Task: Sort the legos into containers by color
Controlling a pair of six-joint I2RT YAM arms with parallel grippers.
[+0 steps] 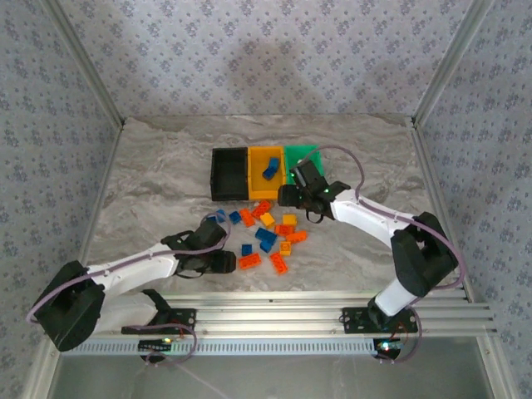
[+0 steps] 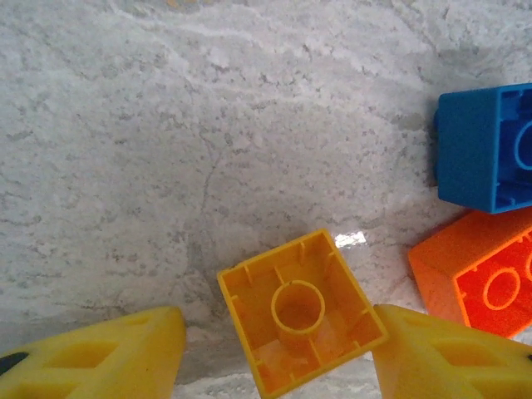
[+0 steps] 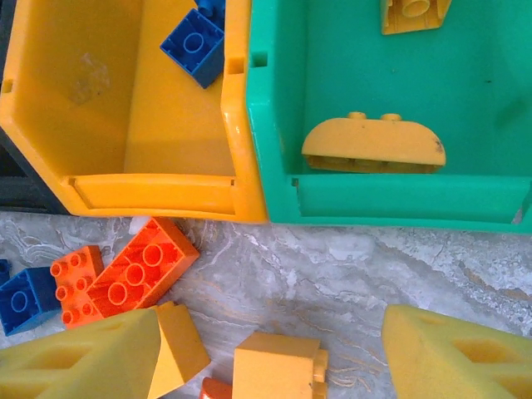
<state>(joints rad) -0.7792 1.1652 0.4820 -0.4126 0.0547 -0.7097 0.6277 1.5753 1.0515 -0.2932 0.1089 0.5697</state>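
Left tool (image 2: 278, 322) was open: fingers (image 2: 108, 353) apart, an upturned yellow-orange brick (image 2: 299, 312) on the bench (image 2: 208, 125) between them. There was a clear gap on its left side. The right pad was at the brick's corner; couldn't tell if it touched. Not clamped. Just past it on the right were a blue brick (image 2: 482, 150) and a red-orange brick (image 2: 474, 278), close together. In the top view this tool sat at the left end of the loose pile (image 1: 268, 237), mid-bench toward the near edge.

Right tool (image 3: 274, 320) was open too, fingers wide, gripping nothing, over bare bench just in front of the bins. Two yellow-orange pieces (image 3: 274, 366) lay under it, with a red-orange 2x4 (image 3: 137, 270) to their left. The yellow-orange bin (image 3: 158, 193) held a second blue brick (image 3: 193, 46). The green bin (image 3: 399, 199) held a rounded yellow-orange brick (image 3: 374, 143) and another yellow-orange one (image 3: 411, 12) at its far side. The black bin (image 1: 214, 176) was leftmost in the row, which sat mid-bench toward the far edge.
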